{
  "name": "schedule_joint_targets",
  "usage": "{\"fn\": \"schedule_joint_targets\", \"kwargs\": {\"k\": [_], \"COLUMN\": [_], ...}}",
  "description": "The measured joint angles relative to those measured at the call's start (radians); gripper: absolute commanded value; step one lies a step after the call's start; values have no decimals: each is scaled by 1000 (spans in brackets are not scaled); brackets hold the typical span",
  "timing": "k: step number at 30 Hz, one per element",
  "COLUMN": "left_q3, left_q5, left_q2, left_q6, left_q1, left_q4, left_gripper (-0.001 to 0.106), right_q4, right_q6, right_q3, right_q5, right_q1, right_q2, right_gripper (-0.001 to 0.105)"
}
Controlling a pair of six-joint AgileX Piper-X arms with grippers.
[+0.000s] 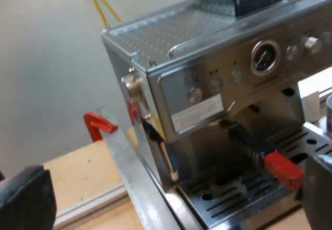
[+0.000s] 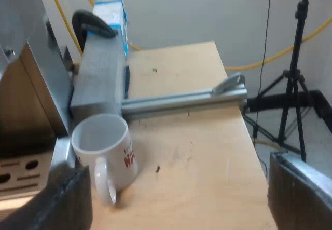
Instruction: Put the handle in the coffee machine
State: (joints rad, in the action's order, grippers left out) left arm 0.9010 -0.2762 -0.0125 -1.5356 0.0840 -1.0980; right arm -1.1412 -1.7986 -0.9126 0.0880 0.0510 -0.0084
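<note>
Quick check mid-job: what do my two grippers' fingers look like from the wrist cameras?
The left gripper has two matte black fingers, broad and blocky with rounded upper edges. The right gripper has the same kind of fingers: dark, thick and slab-like, with a paler sheen along the top edge. I see no markings on either.

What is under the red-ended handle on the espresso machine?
The slotted drip tray lies below the handle. Its red end covers part of the tray.
</note>
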Motion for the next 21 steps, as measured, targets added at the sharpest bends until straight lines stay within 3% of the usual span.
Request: {"fn": "schedule_joint_targets", "kwargs": {"k": [12, 21], "left_q3": [-80, -256], "left_q5": [-12, 15], "left_q2": [-1, -1], "left_q6": [-43, -52], "left_q1": [-75, -74], "left_q4": [-38, 94], "left_gripper": [98, 98], "right_q4": [-14, 26], "right_q6": [-2, -13], "right_q3": [4, 134], "right_q5": [-1, -104], "right_q1": [0, 0], "right_q2": [0, 0], "right_gripper": [71, 71]}}
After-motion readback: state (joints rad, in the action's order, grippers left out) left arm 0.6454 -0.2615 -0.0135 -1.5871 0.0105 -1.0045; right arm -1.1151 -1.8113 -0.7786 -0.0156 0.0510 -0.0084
